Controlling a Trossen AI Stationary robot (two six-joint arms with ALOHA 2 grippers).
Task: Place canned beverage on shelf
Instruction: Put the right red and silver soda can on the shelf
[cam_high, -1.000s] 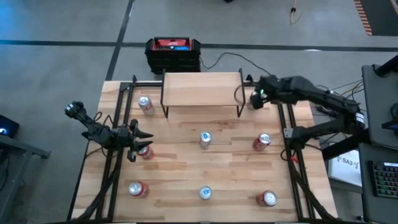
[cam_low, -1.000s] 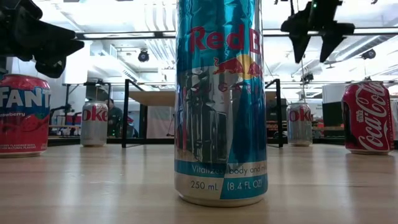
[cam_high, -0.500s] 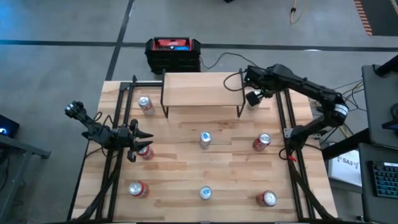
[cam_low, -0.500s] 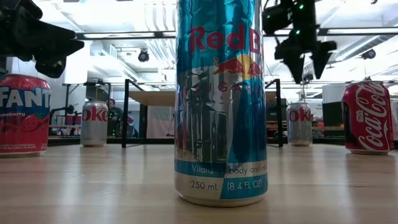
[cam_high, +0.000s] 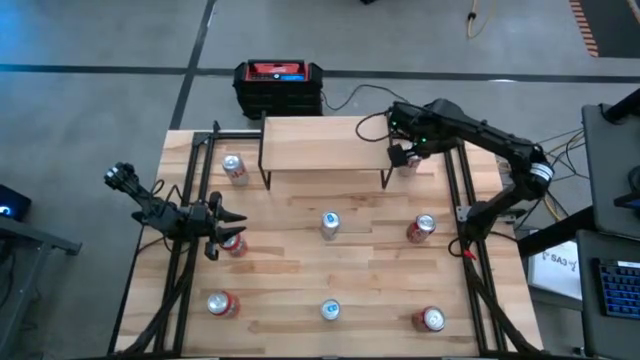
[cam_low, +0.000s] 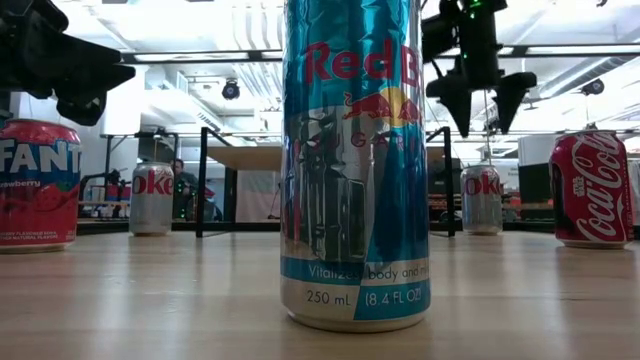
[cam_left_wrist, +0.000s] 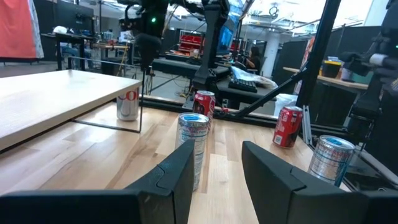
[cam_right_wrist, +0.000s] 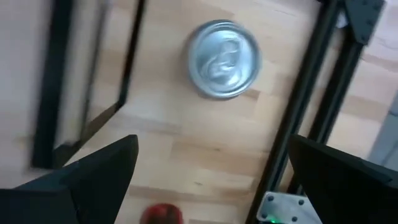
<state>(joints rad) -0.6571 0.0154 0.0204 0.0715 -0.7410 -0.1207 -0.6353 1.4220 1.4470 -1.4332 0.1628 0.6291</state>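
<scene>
1. My right gripper hangs in the air with its fingers spread wide and empty, pointing down beside the shelf's right end.
2. Straight below it stands a silver Coke can, upright on the table, just beside the shelf's right black leg.
3. The shelf sits at the table's far edge; its wooden top carries no can.
4. My left gripper waits at the table's left side, fingers parted, next to a red can.
5. A tall Red Bull can stands mid-table.
</scene>
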